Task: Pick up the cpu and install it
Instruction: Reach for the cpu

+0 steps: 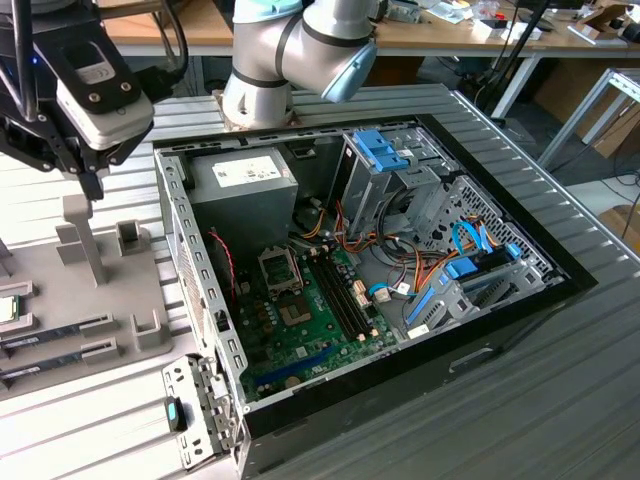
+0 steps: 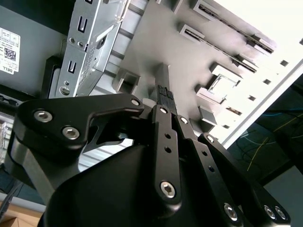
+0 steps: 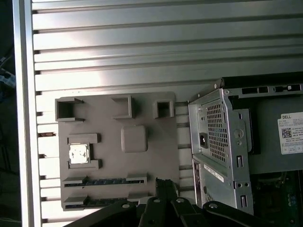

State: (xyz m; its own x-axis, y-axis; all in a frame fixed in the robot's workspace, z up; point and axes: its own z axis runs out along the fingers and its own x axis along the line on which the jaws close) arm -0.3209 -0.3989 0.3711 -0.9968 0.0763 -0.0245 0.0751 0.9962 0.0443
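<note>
Open black-and-steel desktop computer case (image 1: 195, 270) lies on its side, green motherboard (image 1: 310, 320) exposed for access; flat grey moulded fixture tray (image 3: 156, 161) sits at its 9 o'clock in the exterior view; black two-finger gripper (image 1: 91, 184) hangs over the tray, jaws closed, empty; small silver-topped square cpu (image 3: 79, 153) sits located in its tray pocket, at the gripper's 8 o'clock, apart.

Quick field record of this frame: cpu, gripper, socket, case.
cpu: in its holder on the grey tray, not picked up
gripper: over the tray, jaws shut, empty
socket: on the green motherboard inside the case
case: lying open on the slatted table
memory sticks: two in tray slots
</note>
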